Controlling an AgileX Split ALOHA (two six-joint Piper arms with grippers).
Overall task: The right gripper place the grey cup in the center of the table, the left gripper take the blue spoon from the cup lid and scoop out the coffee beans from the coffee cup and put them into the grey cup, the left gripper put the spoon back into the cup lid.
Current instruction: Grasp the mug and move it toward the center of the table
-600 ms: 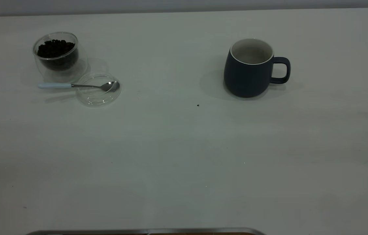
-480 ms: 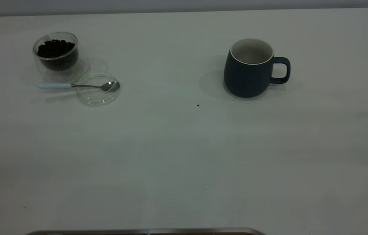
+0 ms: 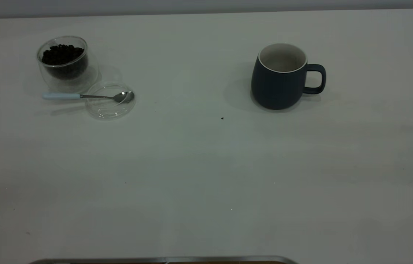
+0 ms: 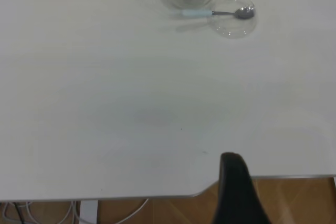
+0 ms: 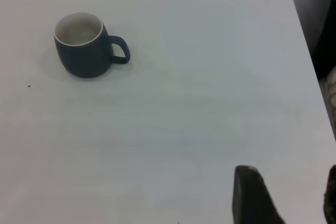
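— Two arms, both hanging back off the near edge of the bench (image 3: 206, 183), neither one touching anything. The right gripper (image 5: 289, 177) has its fingers spread apart with nothing between them. As for the left gripper (image 4: 233, 174), it's open.

— So the first job hasn't begun?

— I'd say not. The grey cup (image 3: 277, 86) stands upright with its mouth up, well over on the right half and towards the back. It looks empty.

— How should the right arm take it?

— The loop handle points out to the right, towards that arm's own side. I'd come in from there and pinch the wall at the rim beside the handle. Lift only a little, keep it level, and set it down near the dark speck (image 3: 222, 118), which sits close to the middle.

— And the left side?

— Farther back on the left, the blue spoon (image 3: 81, 96) lies flat. Its long axis runs side to side. The metal bowl rests in the cup lid (image 3: 108, 109) and points towards the centre, while the pale handle sticks out over the lid's edge, away to the left. Just behind it, the coffee cup (image 3: 63, 79) stands upright with the coffee beans (image 3: 62, 54) heaped inside.
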